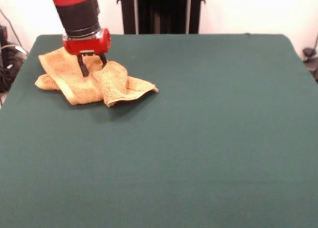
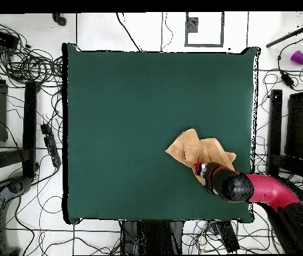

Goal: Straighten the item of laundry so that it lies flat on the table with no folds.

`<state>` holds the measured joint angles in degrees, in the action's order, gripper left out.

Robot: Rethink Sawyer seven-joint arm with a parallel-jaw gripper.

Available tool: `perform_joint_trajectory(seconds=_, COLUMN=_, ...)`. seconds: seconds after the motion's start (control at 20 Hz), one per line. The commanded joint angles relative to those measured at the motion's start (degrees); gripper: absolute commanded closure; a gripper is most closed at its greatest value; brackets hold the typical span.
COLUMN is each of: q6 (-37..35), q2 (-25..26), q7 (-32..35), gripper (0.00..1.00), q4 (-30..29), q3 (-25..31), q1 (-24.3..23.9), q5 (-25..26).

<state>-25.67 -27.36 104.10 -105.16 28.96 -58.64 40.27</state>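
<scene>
One camera faces across the table (image 1: 198,138); another looks straight down on it.

No legible text, label, brand, number or sign in either view. Checked the towel (image 1: 89,79), the table (image 1: 198,138) and the gripper (image 1: 92,65) housing: all plain, no markings readable.

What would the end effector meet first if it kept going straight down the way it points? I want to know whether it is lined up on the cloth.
The towel: the end effector points down with its fingertips already at the crumpled cloth, seemingly touching it, with the table beneath.
</scene>
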Motion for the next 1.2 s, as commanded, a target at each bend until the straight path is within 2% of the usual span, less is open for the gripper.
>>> perform_joint_trajectory(seconds=0.05, q6=-3.2, q2=10.3, q7=-5.6, gripper=0.0, q4=10.3, q3=7.5, q1=3.8, q5=-3.9)
perform_joint_trajectory(seconds=0.2, q6=-4.3, q2=11.9, q7=-6.1, gripper=0.0, q4=11.9, q3=7.9, q1=3.6, q5=-5.2)
perform_joint_trajectory(seconds=0.45, q6=1.9, q2=11.7, q7=-3.4, gripper=0.0, q4=13.0, q3=5.5, q1=6.7, q5=-0.4)
perform_joint_trajectory(seconds=0.9, q6=8.9, q2=9.4, q7=7.9, gripper=0.0, q4=13.2, q3=-1.2, q1=14.3, q5=0.0)
perform_joint_trajectory(seconds=1.1, q6=8.5, q2=10.1, q7=11.0, gripper=0.0, q4=17.0, q3=-5.4, q1=19.6, q5=-0.1)
perform_joint_trajectory(seconds=1.2, q6=4.9, q2=10.3, q7=12.4, gripper=0.0, q4=20.0, q3=-7.4, q1=23.0, q5=-1.3)
